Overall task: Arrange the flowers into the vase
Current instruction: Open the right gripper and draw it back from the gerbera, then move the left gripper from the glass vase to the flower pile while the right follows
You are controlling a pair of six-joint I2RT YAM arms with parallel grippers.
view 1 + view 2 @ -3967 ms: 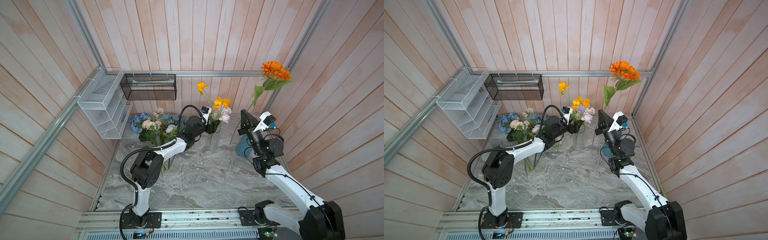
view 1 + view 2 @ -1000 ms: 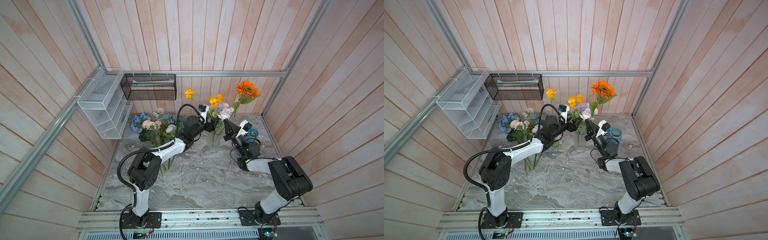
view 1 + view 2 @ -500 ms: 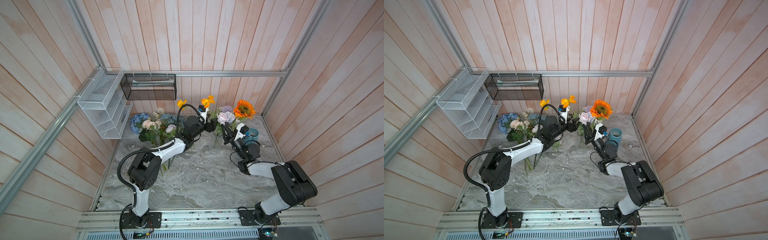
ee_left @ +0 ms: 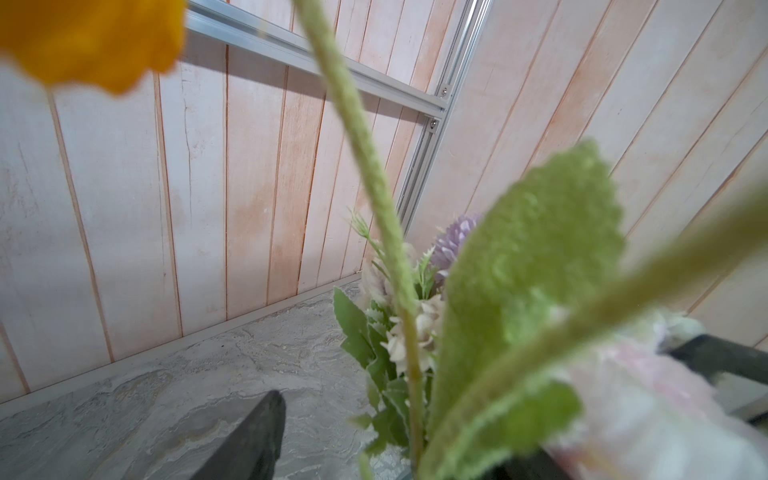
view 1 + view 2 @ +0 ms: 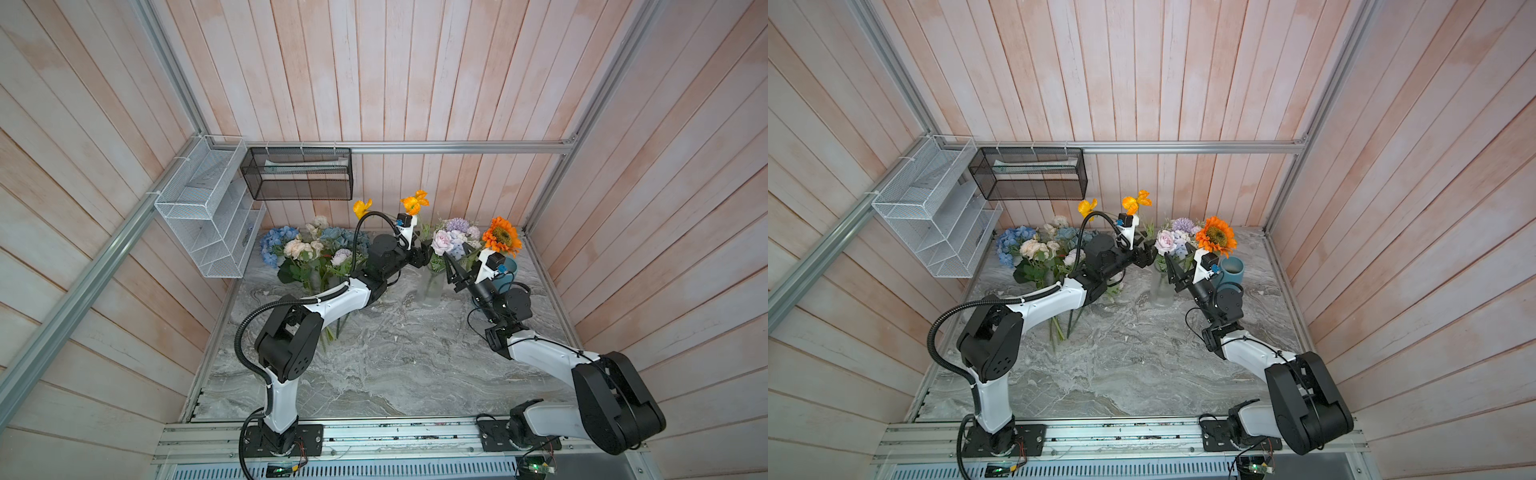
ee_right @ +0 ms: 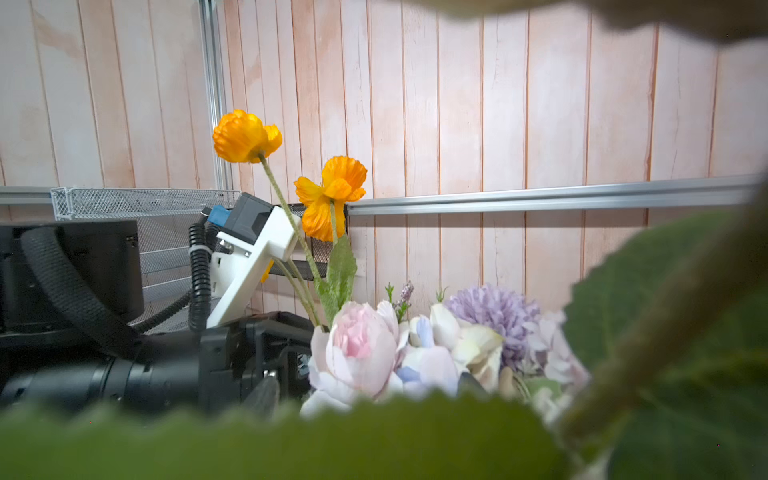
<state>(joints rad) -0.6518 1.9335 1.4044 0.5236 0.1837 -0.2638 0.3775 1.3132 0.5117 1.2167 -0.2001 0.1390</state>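
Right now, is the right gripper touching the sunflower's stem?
Cannot tell. In a top view the right gripper stands open beside the sunflower, whose stem it hides; the right wrist view shows only a blurred stem.

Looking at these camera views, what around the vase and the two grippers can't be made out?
1. Mouth of the vase, both top views: covered by blooms and the right gripper.
2. Lower stem of the sunflower, top views: behind the right gripper; unclear if it is in the vase.
3. Right wrist view: a blurred leaf fills the bottom, hiding that gripper's jaws.
4. Left wrist view: the close poppy stem is out of focus.
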